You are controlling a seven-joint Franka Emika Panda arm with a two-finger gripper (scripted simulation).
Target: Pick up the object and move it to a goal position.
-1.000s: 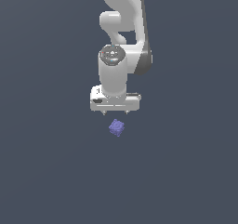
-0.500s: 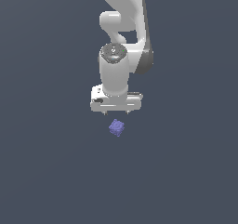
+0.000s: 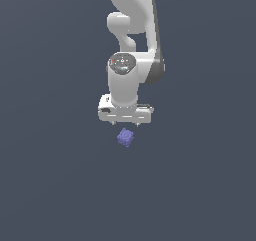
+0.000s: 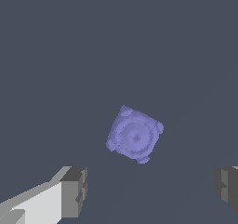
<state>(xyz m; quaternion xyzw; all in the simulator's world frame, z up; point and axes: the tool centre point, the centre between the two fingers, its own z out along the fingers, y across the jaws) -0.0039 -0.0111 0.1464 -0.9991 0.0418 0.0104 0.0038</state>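
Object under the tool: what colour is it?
Periwinkle purple-blue, evenly coloured with a bumpy faceted surface. The object shows best in the wrist view, lying ahead of the gap between the open tool's fingers.

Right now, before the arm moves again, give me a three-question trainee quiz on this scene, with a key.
1. True or false: the pincer is shut on the purple-blue lump.
2. Multiple choice: in the wrist view, the lump sits
A) pinched between the fingers
B) ahead of the gap between the two fingers, touching neither
C) on top of one finger
3. Fill in: the surface around the lump is plain dark ____.

Key:
1. False; the fingers stand wide apart and the lump lies free.
2. B
3. grey
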